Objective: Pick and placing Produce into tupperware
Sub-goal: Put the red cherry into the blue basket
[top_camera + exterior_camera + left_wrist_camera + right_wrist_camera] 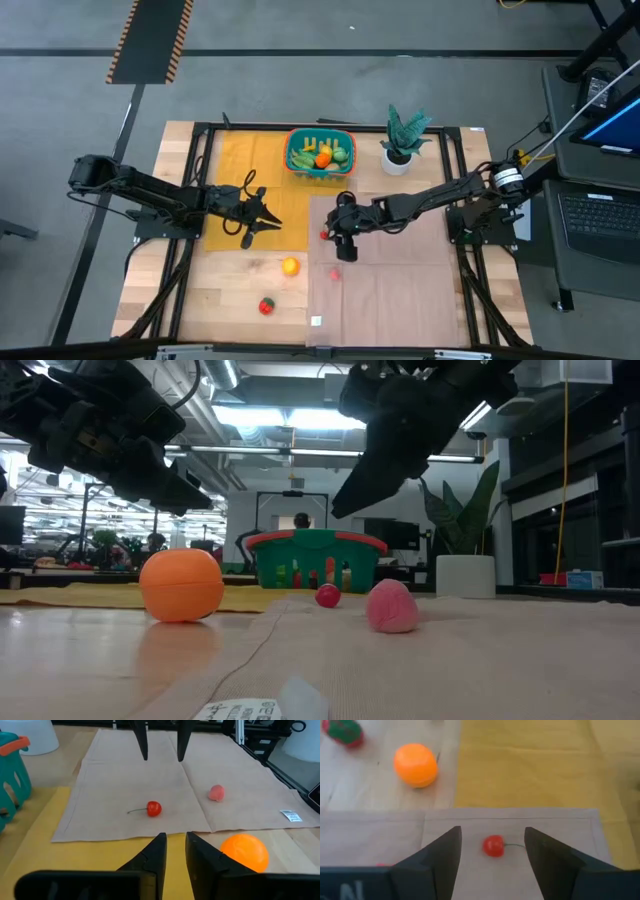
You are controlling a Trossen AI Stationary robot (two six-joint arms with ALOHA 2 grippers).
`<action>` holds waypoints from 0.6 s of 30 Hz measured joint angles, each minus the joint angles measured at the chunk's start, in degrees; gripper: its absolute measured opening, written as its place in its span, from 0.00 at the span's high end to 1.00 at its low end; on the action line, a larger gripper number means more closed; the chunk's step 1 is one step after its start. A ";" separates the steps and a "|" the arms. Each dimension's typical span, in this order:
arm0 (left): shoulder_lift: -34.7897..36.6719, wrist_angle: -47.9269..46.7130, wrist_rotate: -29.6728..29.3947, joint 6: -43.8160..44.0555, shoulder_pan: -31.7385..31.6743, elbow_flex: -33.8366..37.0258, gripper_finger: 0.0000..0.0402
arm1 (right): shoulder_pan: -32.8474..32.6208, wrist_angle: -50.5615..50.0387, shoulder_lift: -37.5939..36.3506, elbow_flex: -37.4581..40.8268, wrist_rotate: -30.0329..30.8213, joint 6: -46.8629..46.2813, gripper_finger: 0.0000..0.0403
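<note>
A small red cherry with a stem point(493, 846) point(325, 235) lies on the beige cloth point(400, 290). My right gripper point(492, 842) point(343, 245) hangs open above it, pointing down, with a finger on either side and touching nothing. An orange ball point(290, 266) and a red-and-green strawberry point(266, 306) rest on the bare wood. A pink piece point(216, 793) lies on the cloth. The teal basket with the orange-red rim point(320, 152) holds several pieces of produce. My left gripper point(175, 851) point(268, 221) waits over the yellow mat, its fingers a narrow gap apart.
A white pot with a green plant point(402, 140) stands to the right of the basket near the far edge. The yellow mat point(245, 160) covers the far left of the table. A white tag point(316, 321) lies at the cloth's near edge. A black frame rims the table.
</note>
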State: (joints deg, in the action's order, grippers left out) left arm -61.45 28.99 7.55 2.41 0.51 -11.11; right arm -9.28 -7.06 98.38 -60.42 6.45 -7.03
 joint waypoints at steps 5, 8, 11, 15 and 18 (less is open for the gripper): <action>0.00 -0.02 0.00 -0.02 0.00 0.00 0.82 | -0.31 -0.06 3.64 0.00 0.12 -5.78 0.50; 0.00 -0.02 0.00 -0.03 0.00 0.00 0.81 | -0.37 0.37 5.57 0.04 0.09 -6.88 0.53; 0.00 -0.03 0.00 -0.04 0.00 0.00 0.80 | -0.35 1.38 7.05 0.04 0.07 -7.79 0.54; 0.00 -0.13 0.00 -0.04 0.00 0.00 0.79 | -0.35 2.88 8.04 0.04 0.09 -7.73 0.55; 0.00 -0.21 0.00 -0.05 0.00 0.00 0.78 | -0.31 3.01 8.38 0.04 0.08 -7.71 0.55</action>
State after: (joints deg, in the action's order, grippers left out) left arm -61.45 28.78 7.55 2.36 0.51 -11.11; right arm -9.58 -4.06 106.76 -60.38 6.53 -14.74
